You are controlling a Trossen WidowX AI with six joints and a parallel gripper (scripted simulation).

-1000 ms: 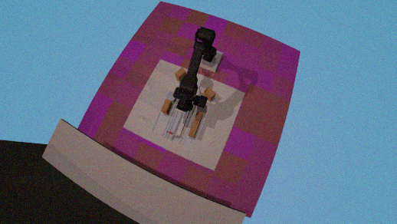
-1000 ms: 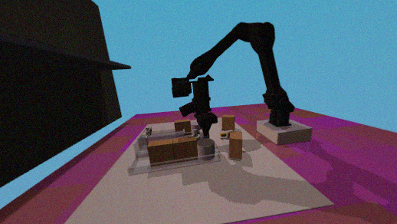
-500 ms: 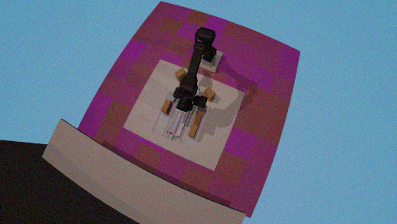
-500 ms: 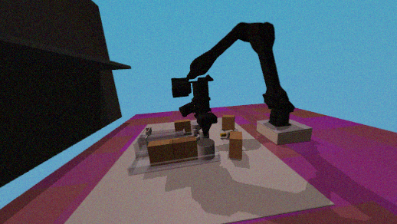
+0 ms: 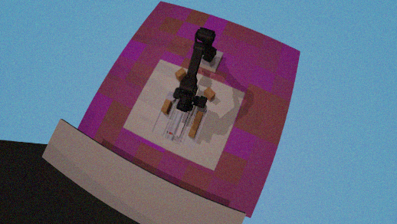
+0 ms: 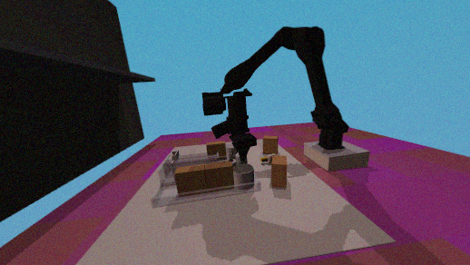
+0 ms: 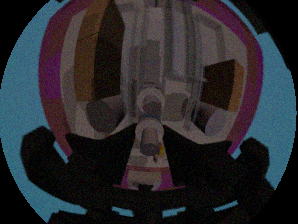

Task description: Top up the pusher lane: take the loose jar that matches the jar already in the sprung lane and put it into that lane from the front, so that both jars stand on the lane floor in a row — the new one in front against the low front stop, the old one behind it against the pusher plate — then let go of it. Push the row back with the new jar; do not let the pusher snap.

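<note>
My gripper (image 6: 243,160) (image 7: 149,127) points down at the front end of the clear lanes (image 5: 174,123) and is shut on a pale grey jar (image 7: 149,142). The held jar is upright between the fingers; in the exterior view it is mostly hidden. Another round-topped jar (image 7: 151,100) stands directly ahead of it in the middle lane, very close; I cannot tell whether they touch. The pusher plate and the low front stop are too dim to make out, and the height of the held jar's base above the lane floor is hidden.
Brown blocks (image 6: 204,177) (image 7: 87,65) line one side of the lanes; another block (image 5: 166,107) (image 7: 222,84) stands on the other side. Grey cylinders (image 6: 244,177) (image 7: 102,115) (image 7: 215,121) flank the fingers. More blocks (image 5: 180,74) (image 5: 209,93) stand toward the arm's base. A small yellow-marked item (image 6: 265,160) lies nearby.
</note>
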